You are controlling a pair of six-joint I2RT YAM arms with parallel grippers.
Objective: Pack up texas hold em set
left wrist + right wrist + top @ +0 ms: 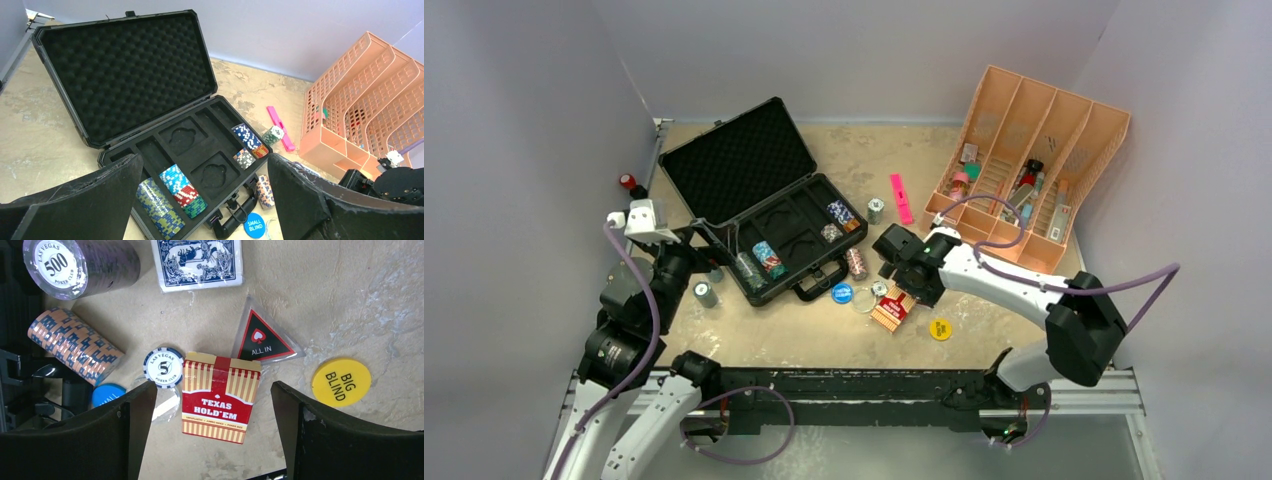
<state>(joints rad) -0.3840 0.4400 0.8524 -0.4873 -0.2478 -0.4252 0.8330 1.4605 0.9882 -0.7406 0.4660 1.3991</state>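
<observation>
The right gripper (212,407) is released, its fingers straddling a red-and-cream striped card deck (219,397) that lies flat on the mottled beige desk (350,300). Just beyond it, a clear triangular marker (262,337) meets the box, a single chip (163,367) lies beside it, and a blue deck (197,262) lies farther out. A glossy yellow disc (341,381) lies to its right. The left gripper (204,167), also released, hovers before the open black case (125,65), which has egg-crate foam in its lid and chip stacks (182,190) in its slots.

Left tool (204,167) points nearly sideways and right tool (214,390) roughly downward, both with jaws spread wide apart.
</observation>
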